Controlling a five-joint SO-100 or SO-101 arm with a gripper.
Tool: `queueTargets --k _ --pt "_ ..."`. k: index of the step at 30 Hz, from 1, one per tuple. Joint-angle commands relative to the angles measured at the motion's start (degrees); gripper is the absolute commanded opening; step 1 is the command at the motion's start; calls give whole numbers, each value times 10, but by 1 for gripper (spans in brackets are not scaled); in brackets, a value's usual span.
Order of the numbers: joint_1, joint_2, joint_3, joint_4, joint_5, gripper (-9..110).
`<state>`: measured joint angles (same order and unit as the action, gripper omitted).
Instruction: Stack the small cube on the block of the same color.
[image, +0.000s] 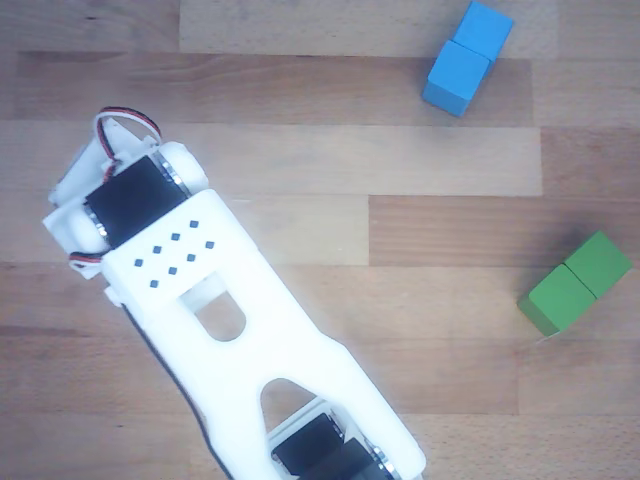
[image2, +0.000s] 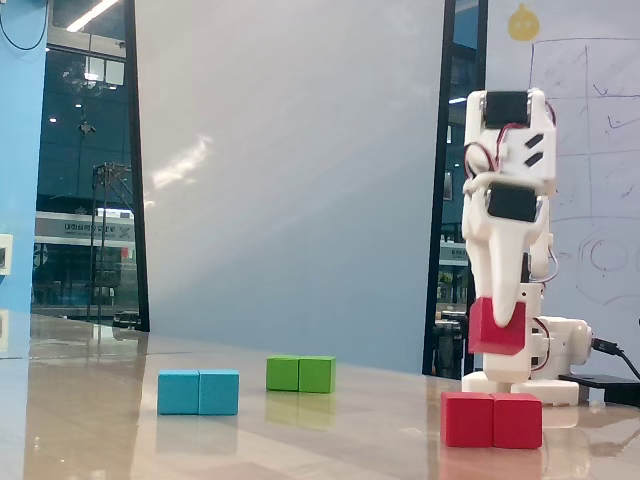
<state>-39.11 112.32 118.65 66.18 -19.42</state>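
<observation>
The table (image: 300, 120) was light wood in planks with visible grain; in the fixed view its top looked smooth and glossy, mirroring the blocks. The arm (image: 240, 330) was smooth white plastic — a slight sheen, with black plastic motor housings. The small cube (image2: 497, 328) and the block (image2: 491, 419) looked matt red, plain-faced. The blue block (image: 467, 57) and green block (image: 577, 284) were matt too — smooth, painted-looking faces. The wall (image2: 290, 150) behind looked smooth, faintly glossy.
</observation>
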Motion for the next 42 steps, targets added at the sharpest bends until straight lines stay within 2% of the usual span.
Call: queueTargets --k 1,33,42 --pt "14 6 16 -31 0 13" --pt "12 -33 62 -86 1 14" --pt "15 -33 63 -84 1 21"
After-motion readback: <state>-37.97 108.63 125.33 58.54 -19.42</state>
